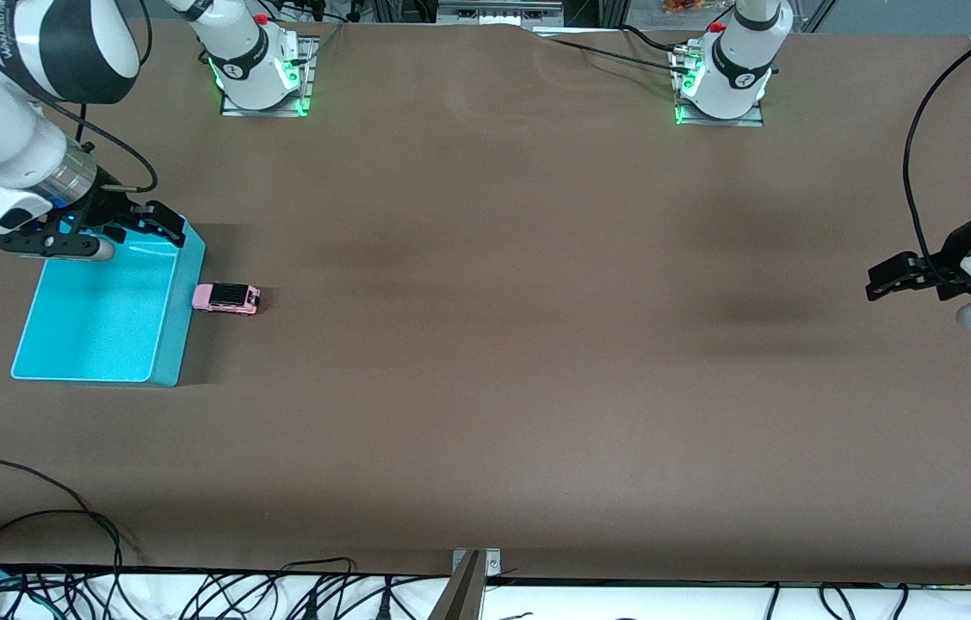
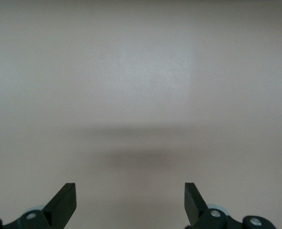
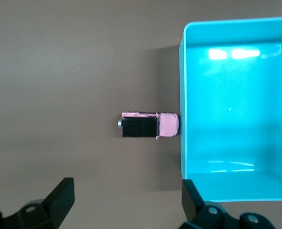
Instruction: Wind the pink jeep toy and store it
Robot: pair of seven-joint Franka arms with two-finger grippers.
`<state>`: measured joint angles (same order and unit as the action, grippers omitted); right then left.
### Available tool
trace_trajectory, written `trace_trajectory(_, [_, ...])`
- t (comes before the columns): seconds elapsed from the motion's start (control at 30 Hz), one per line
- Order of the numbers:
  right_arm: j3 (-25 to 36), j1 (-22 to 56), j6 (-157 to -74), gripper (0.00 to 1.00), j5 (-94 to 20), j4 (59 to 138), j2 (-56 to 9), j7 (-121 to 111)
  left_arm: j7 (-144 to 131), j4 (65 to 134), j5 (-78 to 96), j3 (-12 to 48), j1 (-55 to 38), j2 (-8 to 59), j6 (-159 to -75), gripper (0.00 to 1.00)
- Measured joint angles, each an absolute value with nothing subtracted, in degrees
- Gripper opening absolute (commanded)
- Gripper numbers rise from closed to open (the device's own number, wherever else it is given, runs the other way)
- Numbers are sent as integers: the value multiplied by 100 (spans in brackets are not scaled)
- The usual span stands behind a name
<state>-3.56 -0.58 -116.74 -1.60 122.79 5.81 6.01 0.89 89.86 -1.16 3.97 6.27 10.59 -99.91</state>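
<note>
The pink jeep toy (image 1: pixel 225 298) stands on the brown table, its nose touching the outer wall of the turquoise bin (image 1: pixel 180 327) on the side toward the left arm. In the right wrist view the jeep (image 3: pixel 149 125) shows its black roof and meets the bin's wall (image 3: pixel 182 95). The bin holds nothing. My right gripper (image 1: pixel 160 226) is open and empty, up over the bin's corner that lies farthest from the front camera; it shows open in its wrist view (image 3: pixel 127 188). My left gripper (image 1: pixel 886 280) is open and empty, waiting over bare table at the left arm's end (image 2: pixel 130 191).
Black cables (image 1: pixel 64 585) run along the table's edge nearest the front camera, with a metal bracket (image 1: pixel 473 573) at its middle. The two arm bases (image 1: pixel 257 65) (image 1: pixel 722 77) stand at the edge farthest from the camera.
</note>
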Motion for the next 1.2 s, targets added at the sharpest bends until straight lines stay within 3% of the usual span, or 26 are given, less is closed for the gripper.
trace_trajectory(0.23, [-374,-58,-11860,100,-160,12636,603,601,89,8992,-116,397,627,1061,-9991,100])
trace_trajectory(0.77, [-387,-58,-13162,100,-160,13589,523,600,89,8996,-116,397,627,1068,-9991,100])
trace_trajectory(1.2, [-477,-56,-14458,100,-160,14155,-35,602,89,8997,-116,397,627,1070,-9991,100])
